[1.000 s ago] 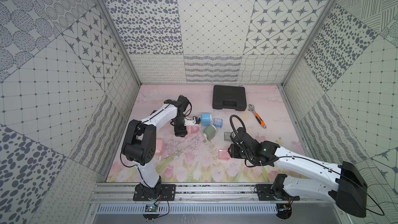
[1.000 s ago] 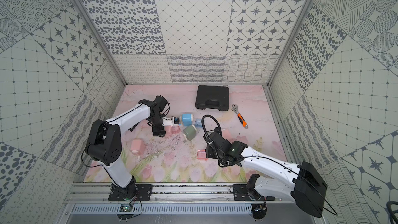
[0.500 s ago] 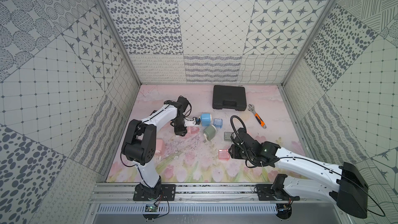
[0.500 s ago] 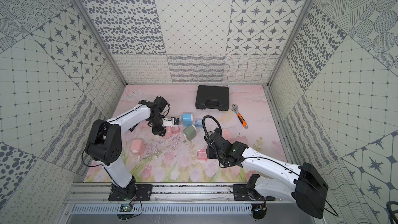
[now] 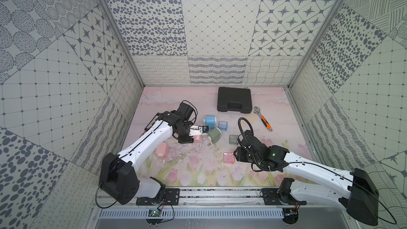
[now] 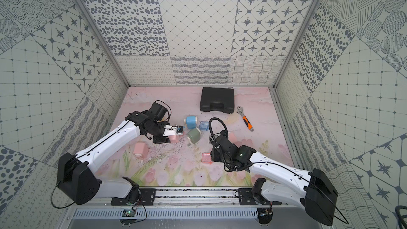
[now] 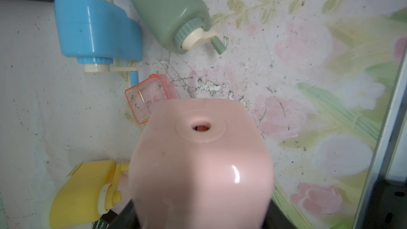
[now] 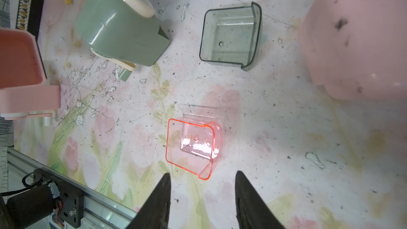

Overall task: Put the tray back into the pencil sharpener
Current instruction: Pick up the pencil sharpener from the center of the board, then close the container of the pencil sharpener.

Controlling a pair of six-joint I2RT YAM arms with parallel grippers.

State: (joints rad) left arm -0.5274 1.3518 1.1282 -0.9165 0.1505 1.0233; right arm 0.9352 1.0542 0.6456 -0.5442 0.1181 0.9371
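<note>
Left wrist: tool (image 7: 200,215) newly on sharpener (image 7: 199,159)

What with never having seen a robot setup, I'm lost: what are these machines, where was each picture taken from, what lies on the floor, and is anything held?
These are two white robot arms, the left arm and the right arm, each ending in a claw. Two pictures look down from one overhead camera pair. The other two come from a camera on each wrist. On the flowered mat lie a black case, a wrench, a blue sharpener, a green sharpener, a yellow sharpener, and four clear trays: a blue tray, a greenish tray and two pink trays. The left claw appears to grip a pink sharpener, which fills its wrist view. The right claw is open and empty, with one pink tray just ahead of its fingertips.
</note>
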